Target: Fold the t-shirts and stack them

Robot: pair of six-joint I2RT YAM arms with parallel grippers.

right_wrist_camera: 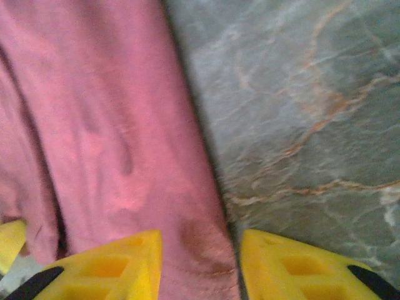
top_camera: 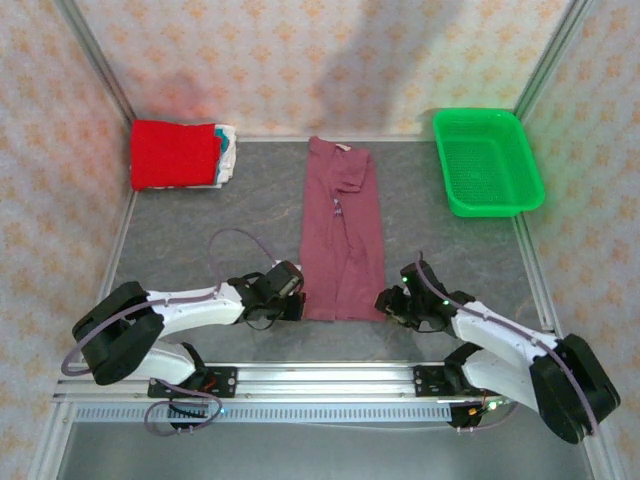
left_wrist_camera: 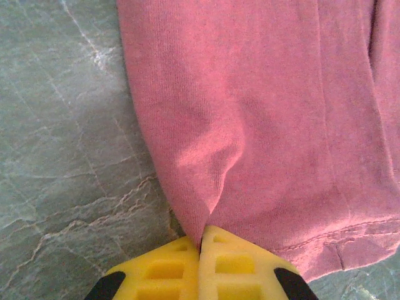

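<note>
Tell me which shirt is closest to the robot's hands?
The maroon t-shirt, lying long mid-table. The red shirt and whitish ones sit folded, far-left corner.

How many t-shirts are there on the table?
3 at least: the maroon t-shirt lies lengthwise in the middle, the red t-shirt is folded at the far left corner, a whitish t-shirt lies under it; the stack may hide more.
</note>
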